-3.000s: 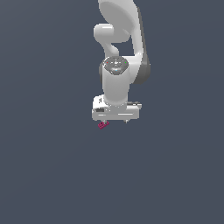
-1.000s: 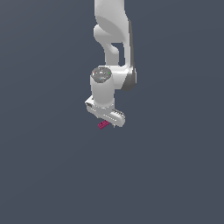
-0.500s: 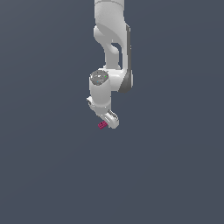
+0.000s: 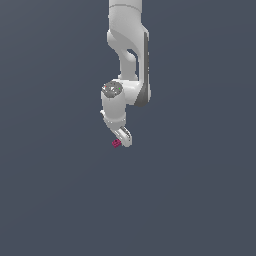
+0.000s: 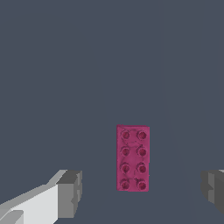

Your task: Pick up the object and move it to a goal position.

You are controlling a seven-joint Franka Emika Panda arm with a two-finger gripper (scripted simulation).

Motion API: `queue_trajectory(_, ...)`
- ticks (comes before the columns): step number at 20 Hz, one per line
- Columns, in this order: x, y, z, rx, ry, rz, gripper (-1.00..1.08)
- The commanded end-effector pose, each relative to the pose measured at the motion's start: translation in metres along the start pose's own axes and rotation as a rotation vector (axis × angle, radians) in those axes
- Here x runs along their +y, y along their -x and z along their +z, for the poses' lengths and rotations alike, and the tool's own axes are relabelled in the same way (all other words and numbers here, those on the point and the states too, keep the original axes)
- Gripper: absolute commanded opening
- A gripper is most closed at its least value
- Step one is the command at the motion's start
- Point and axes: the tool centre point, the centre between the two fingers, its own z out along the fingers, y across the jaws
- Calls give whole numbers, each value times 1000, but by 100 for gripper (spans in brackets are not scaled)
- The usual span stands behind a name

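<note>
The magenta brick (image 5: 133,158) lay flat on the plain dark grey surface (image 5: 87,65), studs up. In the wrist view it showed as a long rectangle with two rows of four studs, and nothing was touching it. It sat between the two fingers of the end effector (image 5: 140,192), closer to one than to the other, with bare surface on both sides. The fingers' grey pads (image 5: 70,194) stood wide apart, so the end effector was open and held nothing.

In the exterior view the brick (image 4: 116,143) appeared as a tiny magenta patch just beside the lower tip of the end effector (image 4: 125,137), toward the exterior view's left. The white arm (image 4: 129,50) came down from the top edge of that view, bent at a joint with a dark grey side panel, and ended in the wrist above the brick. At that scale the fingers could not be told apart. The grey surface filled the rest of both views.
</note>
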Motion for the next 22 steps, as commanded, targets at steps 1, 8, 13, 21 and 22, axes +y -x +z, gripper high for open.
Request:
queue_trajectory(1, 1, 0, 1, 1, 0, 9, 100)
queue_trajectory(8, 1, 0, 11, 0, 0, 5, 100)
queue_trajectory(13, 2, 1, 34, 0, 0, 8, 100)
queue_trajectory(21, 1, 0, 51, 0, 0, 9, 100)
queue_trajectory(22, 1, 0, 51, 0, 0, 9, -100)
